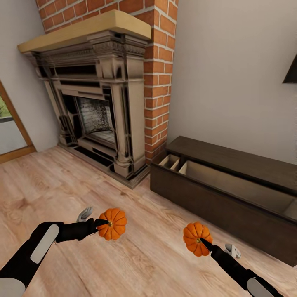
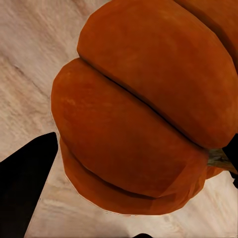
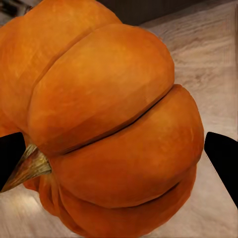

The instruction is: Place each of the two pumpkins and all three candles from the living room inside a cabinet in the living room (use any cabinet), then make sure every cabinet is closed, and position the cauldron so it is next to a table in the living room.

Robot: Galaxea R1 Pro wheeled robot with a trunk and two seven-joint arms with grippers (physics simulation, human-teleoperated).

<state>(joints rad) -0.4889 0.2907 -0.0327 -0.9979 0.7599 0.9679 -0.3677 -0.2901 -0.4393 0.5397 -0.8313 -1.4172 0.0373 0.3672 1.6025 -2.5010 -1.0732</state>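
1. Living room: pale wood floor [image 1: 82,194], brick chimney with a dark fireplace [image 1: 99,111] at the left, grey wall behind. The cabinet [image 1: 231,194], long, low and dark brown, sits along that wall to our right, its front open onto a pale interior with dividers at the near end.

2. Our left gripper [image 1: 101,224] is clamped on one pumpkin [image 1: 112,223], carried above the floor ahead and left of us. The left wrist view has its ribbed orange skin pressed close between dark fingers [image 2: 25,183].

3. Our right gripper [image 1: 205,243] grips the other pumpkin [image 1: 197,238], held nearer the cabinet, the stem [image 3: 27,166] lying against one finger in the right wrist view.

4. Step in hand, as we judge it: carrying both pumpkins to the open cabinet.

5. To do it well, we should bring the base closer and square to the opening (the cabinet is low, so the trunk likely has to drop), then feed the right pumpkin in first.

6. Set each down on the cabinet's inner floor before opening the fingers; round fruit may roll back out.

7. Keep the pumpkins apart in the wide compartment, leaving room for candles and for the front to close.
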